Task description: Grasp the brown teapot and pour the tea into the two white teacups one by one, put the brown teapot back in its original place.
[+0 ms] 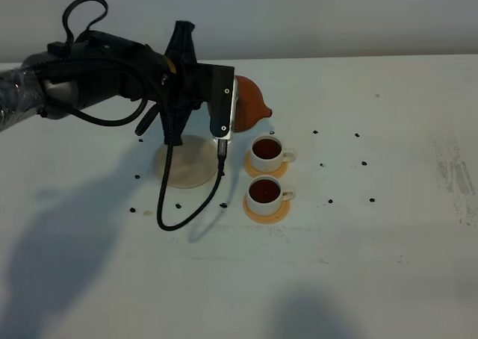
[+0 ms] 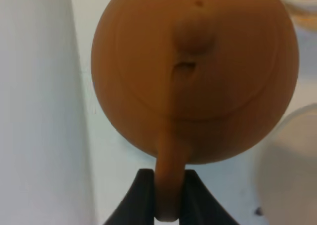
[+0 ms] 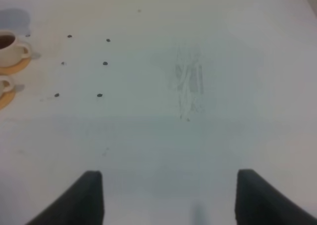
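The brown teapot (image 1: 251,100) is held in the air by my left gripper (image 1: 233,109), just behind the far cup, its spout pointing right. In the left wrist view the black fingers (image 2: 141,195) are shut on the teapot's loop handle (image 2: 169,185), with the lidded body (image 2: 198,71) beyond. The two white teacups (image 1: 267,152) (image 1: 264,193) stand on orange coasters, both holding dark tea. The beige saucer (image 1: 187,163) lies bare to the left of the cups, below the arm. My right gripper (image 3: 173,200) is open and empty over bare table; the cups (image 3: 10,44) (image 3: 4,86) show at that view's edge.
A black cable (image 1: 175,197) hangs from the left arm and loops over the saucer and the table. Small dark specks (image 1: 328,201) dot the white table around the cups. A scuffed patch (image 1: 455,175) marks the table at far right.
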`<state>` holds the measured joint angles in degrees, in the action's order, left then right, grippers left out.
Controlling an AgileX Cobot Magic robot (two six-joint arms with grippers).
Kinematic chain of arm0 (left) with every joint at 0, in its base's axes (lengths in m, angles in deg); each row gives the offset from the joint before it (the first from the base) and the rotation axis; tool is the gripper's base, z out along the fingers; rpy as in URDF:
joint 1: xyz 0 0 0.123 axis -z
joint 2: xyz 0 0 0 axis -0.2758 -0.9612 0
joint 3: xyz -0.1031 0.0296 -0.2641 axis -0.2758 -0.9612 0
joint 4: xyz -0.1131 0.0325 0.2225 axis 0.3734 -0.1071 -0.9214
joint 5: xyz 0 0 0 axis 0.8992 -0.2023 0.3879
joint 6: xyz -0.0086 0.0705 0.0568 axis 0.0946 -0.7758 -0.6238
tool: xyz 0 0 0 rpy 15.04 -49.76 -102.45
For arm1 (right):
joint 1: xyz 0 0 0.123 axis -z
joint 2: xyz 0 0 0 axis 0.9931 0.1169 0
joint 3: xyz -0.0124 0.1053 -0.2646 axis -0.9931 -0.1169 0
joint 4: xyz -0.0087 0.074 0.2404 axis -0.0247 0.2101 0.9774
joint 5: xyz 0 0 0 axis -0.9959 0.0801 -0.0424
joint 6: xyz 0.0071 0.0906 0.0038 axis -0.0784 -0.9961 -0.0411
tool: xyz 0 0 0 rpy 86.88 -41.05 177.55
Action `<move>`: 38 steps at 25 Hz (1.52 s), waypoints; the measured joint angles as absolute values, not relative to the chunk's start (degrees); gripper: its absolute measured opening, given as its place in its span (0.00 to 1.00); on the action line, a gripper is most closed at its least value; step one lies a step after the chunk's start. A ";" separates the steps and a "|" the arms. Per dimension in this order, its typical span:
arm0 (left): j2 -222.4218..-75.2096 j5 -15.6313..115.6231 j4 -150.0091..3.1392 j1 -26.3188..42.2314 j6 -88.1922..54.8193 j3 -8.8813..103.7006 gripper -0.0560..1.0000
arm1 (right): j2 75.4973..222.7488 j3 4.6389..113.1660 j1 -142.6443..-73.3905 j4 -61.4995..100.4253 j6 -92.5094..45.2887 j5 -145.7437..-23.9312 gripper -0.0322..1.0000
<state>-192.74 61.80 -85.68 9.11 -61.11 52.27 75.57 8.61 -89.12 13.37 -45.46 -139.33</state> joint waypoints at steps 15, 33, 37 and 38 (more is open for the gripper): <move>-194.88 74.27 -75.30 5.99 -35.04 62.05 0.13 | 75.57 8.61 -89.12 13.37 -45.46 -139.33 0.56; -207.36 80.82 -73.95 5.81 -22.28 71.83 0.13 | 75.57 8.61 -89.12 13.37 -45.46 -139.33 0.56; -208.61 80.80 -73.91 5.81 -22.28 72.02 0.13 | 75.57 8.61 -89.12 13.37 -45.46 -139.33 0.56; -208.94 80.75 -73.91 5.81 -22.27 72.11 0.13 | 75.57 8.61 -89.12 13.37 -45.46 -139.33 0.56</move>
<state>-208.94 80.75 -73.91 5.81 -22.27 72.11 75.57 8.61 -89.12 13.37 -45.46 -139.33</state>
